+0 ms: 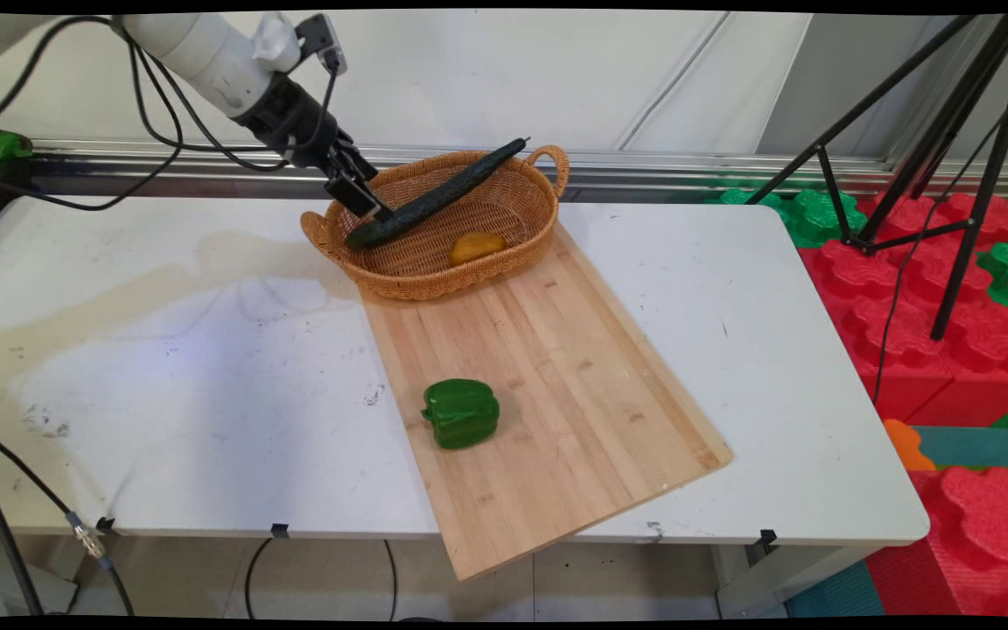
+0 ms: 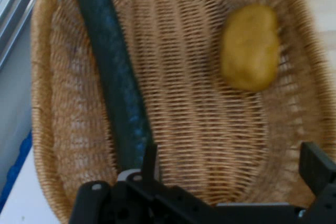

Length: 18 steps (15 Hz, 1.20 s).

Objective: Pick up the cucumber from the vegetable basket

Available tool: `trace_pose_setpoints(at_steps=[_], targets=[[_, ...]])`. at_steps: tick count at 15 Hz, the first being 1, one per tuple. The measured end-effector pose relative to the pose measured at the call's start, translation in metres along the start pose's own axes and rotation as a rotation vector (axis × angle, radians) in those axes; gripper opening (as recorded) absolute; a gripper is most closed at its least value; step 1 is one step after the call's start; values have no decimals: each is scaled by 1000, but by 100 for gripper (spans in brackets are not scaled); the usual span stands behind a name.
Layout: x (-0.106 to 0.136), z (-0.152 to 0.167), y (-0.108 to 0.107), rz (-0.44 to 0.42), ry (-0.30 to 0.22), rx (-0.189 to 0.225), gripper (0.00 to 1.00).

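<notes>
My gripper hangs open over the left end of a wicker basket, its fingers spread wide in the hand view. A long dark green cucumber lies slanted in the basket, its upper end resting on the far rim near the handle. Its lower end lies right beside my left finger, and I cannot tell if they touch. A yellow potato sits on the basket floor, to the upper right in the hand view. Wicker weave lies under the fingers.
The basket stands on the far end of a wooden cutting board, which overhangs the table's near edge. A green bell pepper rests on the board's near left part. A black tripod and red and green foam blocks stand to the right of the white table.
</notes>
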Motion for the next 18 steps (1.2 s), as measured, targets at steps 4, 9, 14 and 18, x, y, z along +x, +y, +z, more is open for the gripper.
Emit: trace_pose_setpoints(at_steps=[4, 9, 14, 18], targets=[[-2, 39, -27, -4, -18, 22, 100], [-6, 79, -45, -29, -40, 67, 100], [-8, 101, -48, -39, -36, 82, 100], [-7, 112, -45, -42, -25, 86, 100]])
